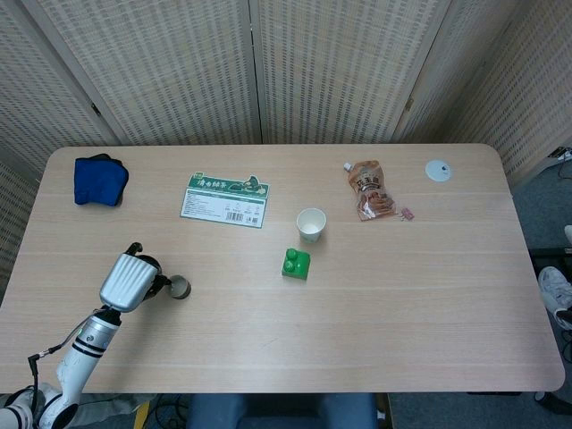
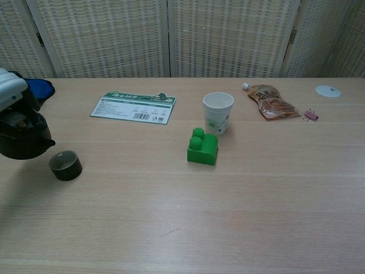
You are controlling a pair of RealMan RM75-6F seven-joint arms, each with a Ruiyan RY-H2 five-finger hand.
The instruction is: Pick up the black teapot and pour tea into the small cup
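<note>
My left hand (image 1: 128, 281) holds the black teapot (image 2: 23, 135) above the table near its front left edge. In the chest view the hand (image 2: 11, 94) shows as a silver back over the pot, and the spout points right toward the small dark cup (image 2: 65, 165). The cup (image 1: 180, 287) stands upright just right of the pot, apart from it. In the head view the hand covers most of the teapot (image 1: 155, 282). My right hand is not seen in either view.
A white paper cup (image 1: 311, 223) and a green brick (image 1: 296, 263) stand mid-table. A green-and-white card (image 1: 223, 200) lies behind them, a blue cloth (image 1: 98, 179) at the far left, a snack pouch (image 1: 369, 189), a pink clip (image 2: 311, 115) and a white disc (image 1: 438, 170) at the far right.
</note>
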